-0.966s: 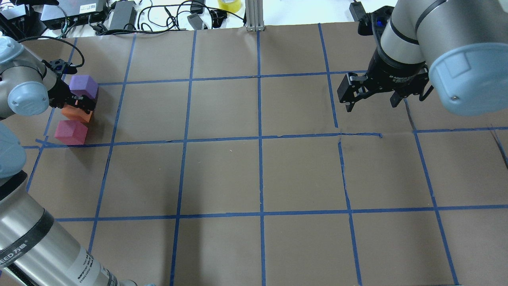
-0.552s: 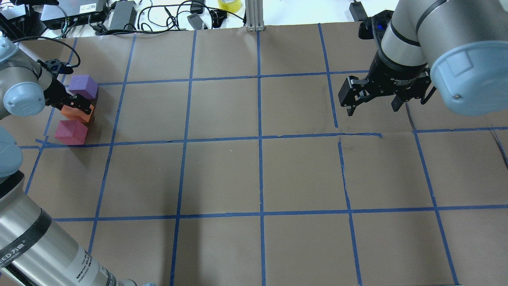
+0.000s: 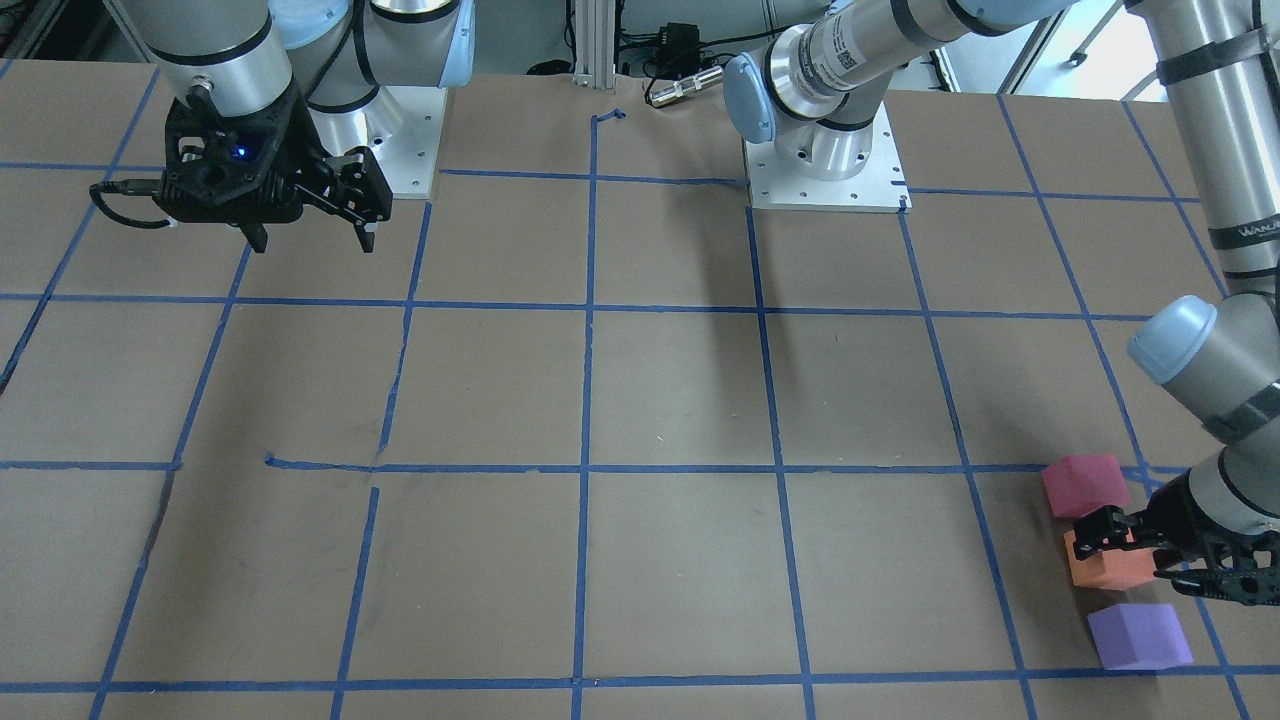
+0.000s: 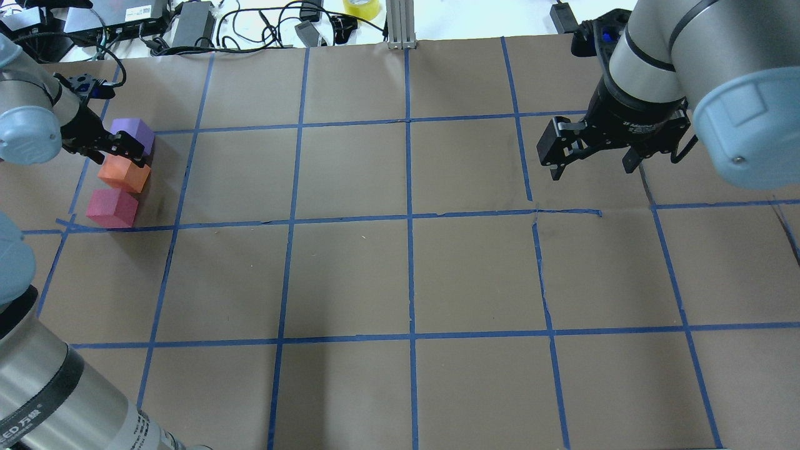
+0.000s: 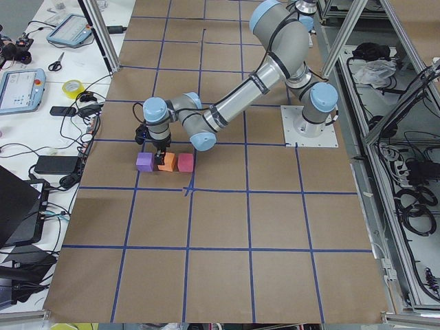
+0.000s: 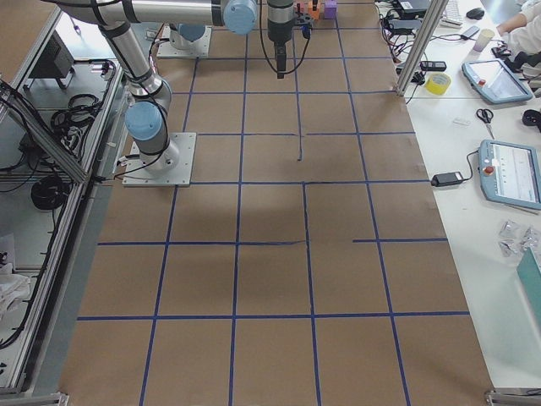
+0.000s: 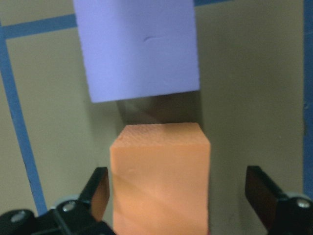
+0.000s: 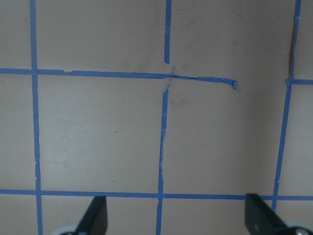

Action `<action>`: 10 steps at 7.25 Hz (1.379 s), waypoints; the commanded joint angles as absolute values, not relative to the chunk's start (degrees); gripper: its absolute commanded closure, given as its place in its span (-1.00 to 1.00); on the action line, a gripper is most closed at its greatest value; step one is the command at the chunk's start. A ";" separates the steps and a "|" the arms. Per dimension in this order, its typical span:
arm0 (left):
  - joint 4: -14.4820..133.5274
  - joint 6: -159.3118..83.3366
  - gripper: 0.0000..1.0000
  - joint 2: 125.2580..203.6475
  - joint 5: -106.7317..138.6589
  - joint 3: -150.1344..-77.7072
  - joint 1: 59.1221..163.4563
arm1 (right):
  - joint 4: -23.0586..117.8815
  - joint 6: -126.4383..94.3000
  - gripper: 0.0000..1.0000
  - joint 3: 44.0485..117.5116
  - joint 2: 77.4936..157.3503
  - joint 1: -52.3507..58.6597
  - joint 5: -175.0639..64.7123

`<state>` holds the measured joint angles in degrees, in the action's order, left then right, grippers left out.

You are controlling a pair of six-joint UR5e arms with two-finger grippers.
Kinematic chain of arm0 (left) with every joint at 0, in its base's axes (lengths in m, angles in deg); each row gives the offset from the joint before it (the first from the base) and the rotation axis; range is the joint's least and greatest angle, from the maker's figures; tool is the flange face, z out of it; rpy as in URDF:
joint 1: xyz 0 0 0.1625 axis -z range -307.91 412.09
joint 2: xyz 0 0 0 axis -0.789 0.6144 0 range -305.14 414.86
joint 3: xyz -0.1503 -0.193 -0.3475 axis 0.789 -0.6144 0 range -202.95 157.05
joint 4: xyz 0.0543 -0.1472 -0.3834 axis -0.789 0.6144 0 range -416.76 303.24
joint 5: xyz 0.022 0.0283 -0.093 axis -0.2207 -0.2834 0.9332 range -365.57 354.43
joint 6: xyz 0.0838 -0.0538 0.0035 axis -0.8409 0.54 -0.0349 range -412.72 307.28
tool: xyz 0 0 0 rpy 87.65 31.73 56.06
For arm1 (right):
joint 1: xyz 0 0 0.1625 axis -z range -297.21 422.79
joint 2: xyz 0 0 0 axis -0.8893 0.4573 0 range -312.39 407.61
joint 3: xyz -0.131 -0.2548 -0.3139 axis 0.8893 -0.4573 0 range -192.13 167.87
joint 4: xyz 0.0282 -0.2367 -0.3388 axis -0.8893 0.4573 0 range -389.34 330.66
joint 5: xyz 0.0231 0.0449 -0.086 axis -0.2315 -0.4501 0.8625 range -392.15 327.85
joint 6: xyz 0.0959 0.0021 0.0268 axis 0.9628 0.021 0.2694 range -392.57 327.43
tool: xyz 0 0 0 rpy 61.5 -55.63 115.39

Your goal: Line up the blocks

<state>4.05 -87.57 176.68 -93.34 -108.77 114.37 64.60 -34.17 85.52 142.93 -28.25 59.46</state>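
Blocks (image 5: 165, 162) occupy one grid square at the far-left edge of the brown worktop (image 4: 350, 275), which is ruled into squares by blue tape (image 4: 409, 275). The right arm (image 4: 700, 56) hangs over the far-right squares, well apart from the row. Compared with a second ago it has drifted only slightly outward, and the right claw (image 4: 590, 172) is spread wide and empty above bare paper. The left arm (image 4: 28, 131) has made the change that matters. A second ago the left claw (image 7: 177, 183) bracketed the orange block (image 4: 124, 174) closely and hid part of it from above. Now it has lifted up off the block, and the block's top face is exposed in the overhead view. The wrist view shows the fingers (image 7: 98, 193) released: both stand clear of the block, so nothing is gripped. The purple block (image 4: 133, 133), the orange block and the pinkish-red block (image 4: 112, 208) form a short row with orange in the middle. A narrow shadowed gap separates purple from orange in the wrist view, while orange and pinkish-red appear to touch. Judged from this layout, placement of the orange block is finished and the line is essentially formed. What remains is withdrawal of the left arm.
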 commanded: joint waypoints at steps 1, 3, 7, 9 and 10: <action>17.27 -86.73 -1.00 167.41 -91.52 -108.30 115.20 | 64.53 -33.72 -1.00 85.61 143.07 -28.36 59.26; 32.64 -86.12 -1.00 157.22 -91.70 -105.24 115.63 | 64.62 -33.71 -1.00 85.52 143.24 -28.36 58.73; 45.11 -62.05 -1.00 146.34 -91.44 -102.49 123.68 | 64.88 -33.71 -1.00 85.52 143.33 -28.36 58.73; 40.20 -42.42 -1.00 147.06 -93.44 -103.54 138.06 | 64.53 -34.15 -1.00 85.52 143.33 -28.27 59.25; 37.84 -38.00 -1.00 147.06 -96.42 -106.16 143.79 | 64.53 -34.15 -1.00 85.52 143.33 -28.27 59.43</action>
